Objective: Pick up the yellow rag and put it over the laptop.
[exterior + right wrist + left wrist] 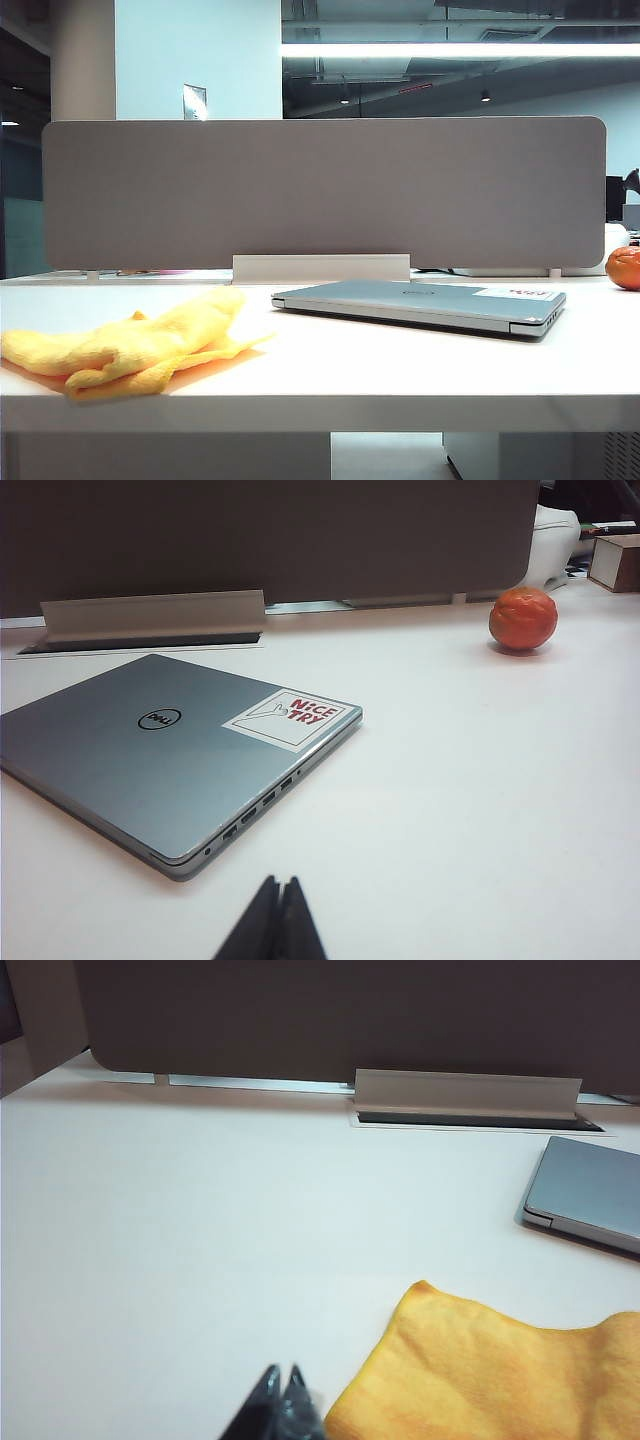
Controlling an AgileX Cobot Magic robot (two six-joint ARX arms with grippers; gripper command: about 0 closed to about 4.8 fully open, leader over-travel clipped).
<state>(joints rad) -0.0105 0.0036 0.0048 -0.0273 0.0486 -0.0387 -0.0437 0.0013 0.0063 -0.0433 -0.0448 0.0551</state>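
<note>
The left end effector (283, 1392) is clenched, its two tips pressed together, and it grasps nothing. The yellow rag (500, 1375) lies crumpled on the white surface (200, 1240) just beside it, toward the laptop (590, 1195), which lies closed and flat further on. The right end effector (277, 905) is also clenched and empty. The laptop is near in front of it, its white sticker (290, 718) facing up. An orange fruit (523, 618) sits well apart, by the grey divider (270, 535).
</note>
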